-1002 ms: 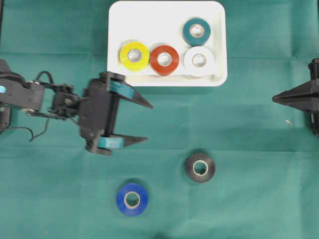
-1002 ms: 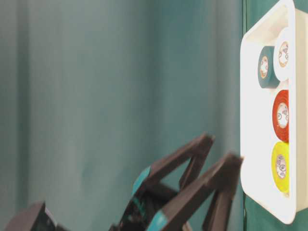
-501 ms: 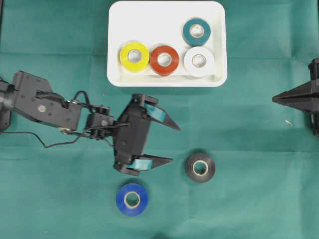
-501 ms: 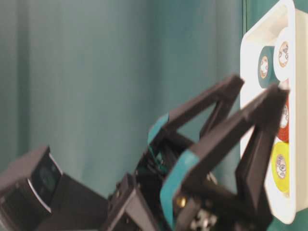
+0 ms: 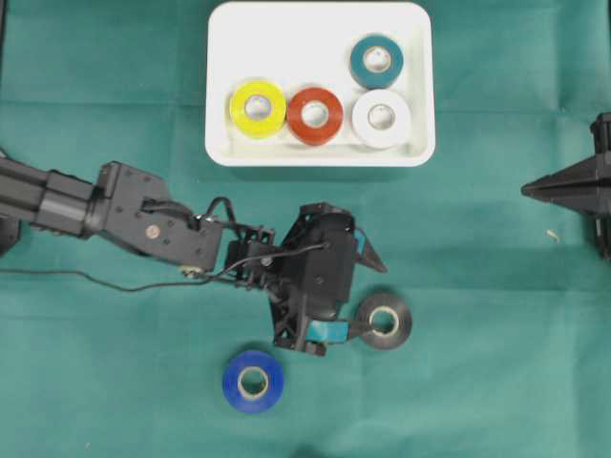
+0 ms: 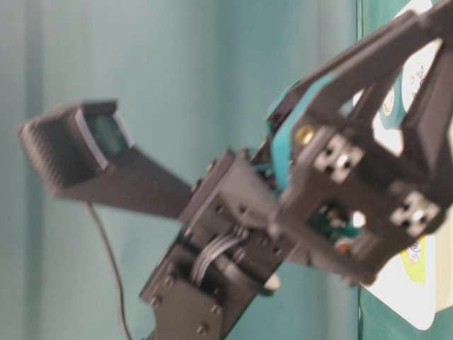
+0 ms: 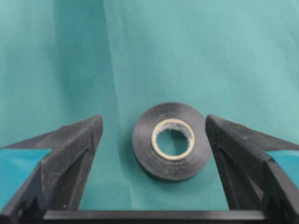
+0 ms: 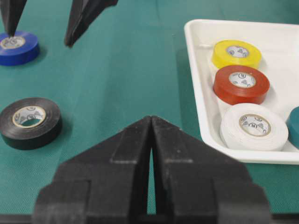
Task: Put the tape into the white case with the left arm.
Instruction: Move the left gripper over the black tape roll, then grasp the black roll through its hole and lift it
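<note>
A black tape roll [image 5: 395, 334] lies flat on the green cloth. My left gripper [image 5: 374, 301], with teal bands, is open and points down over it. In the left wrist view the black roll [image 7: 145, 144] lies between the spread fingers of the left gripper [image 7: 153, 122], touching neither. The white case [image 5: 315, 156] stands at the back and holds yellow [image 5: 257, 107], red [image 5: 315, 114], white [image 5: 381, 117] and teal [image 5: 376, 60] rolls. My right gripper [image 5: 525, 190] is shut and empty at the right edge, and its shut tip shows in its own view [image 8: 151, 119].
A blue tape roll [image 5: 234, 382] lies on the cloth below and left of the left gripper. The left arm's thin black cable [image 5: 115, 283] trails over the cloth. In the table-level view the left gripper's body [image 6: 340, 177] blocks most of the case [image 6: 425, 312].
My left arm has reached right and toward the front, from beside the case to the black roll. Its gripper has tipped downward and stayed open. The right arm has not moved.
</note>
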`<state>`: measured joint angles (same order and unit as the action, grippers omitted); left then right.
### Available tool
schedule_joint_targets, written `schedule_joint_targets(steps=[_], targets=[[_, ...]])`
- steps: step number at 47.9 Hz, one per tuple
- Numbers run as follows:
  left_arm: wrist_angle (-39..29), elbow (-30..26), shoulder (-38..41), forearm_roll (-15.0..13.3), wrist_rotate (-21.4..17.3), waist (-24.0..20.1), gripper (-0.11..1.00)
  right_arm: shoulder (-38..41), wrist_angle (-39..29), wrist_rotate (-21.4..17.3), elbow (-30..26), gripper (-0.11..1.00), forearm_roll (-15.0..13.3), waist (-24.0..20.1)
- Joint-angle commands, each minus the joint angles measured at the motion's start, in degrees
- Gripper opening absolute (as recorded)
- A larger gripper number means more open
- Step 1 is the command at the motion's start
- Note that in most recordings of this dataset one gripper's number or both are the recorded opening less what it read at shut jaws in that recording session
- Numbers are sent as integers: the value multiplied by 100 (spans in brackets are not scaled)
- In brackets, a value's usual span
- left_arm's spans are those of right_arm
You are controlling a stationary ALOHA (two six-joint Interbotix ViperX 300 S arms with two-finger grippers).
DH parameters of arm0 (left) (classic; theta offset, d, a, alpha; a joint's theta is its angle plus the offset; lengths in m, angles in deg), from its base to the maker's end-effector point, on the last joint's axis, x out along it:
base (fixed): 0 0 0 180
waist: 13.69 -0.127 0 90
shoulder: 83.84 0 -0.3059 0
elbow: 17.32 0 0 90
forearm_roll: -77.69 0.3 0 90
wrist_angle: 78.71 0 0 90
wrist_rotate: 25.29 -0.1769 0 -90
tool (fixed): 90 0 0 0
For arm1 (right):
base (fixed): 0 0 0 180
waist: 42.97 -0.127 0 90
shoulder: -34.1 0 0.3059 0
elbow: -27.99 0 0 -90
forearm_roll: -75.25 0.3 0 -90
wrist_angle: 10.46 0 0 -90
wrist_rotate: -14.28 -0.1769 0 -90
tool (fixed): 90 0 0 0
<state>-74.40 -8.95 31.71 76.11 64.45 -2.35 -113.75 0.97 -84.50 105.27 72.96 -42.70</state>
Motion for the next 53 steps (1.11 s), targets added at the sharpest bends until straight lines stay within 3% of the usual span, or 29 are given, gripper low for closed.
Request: schedule_joint_targets(steps=[1, 53], targets=[[-149, -281, 18, -9, 53, 18, 89, 35, 26, 0, -105, -9, 0, 9], [-378, -844, 1160, -9, 141, -176, 89, 35, 26, 0, -97, -9, 0, 9]])
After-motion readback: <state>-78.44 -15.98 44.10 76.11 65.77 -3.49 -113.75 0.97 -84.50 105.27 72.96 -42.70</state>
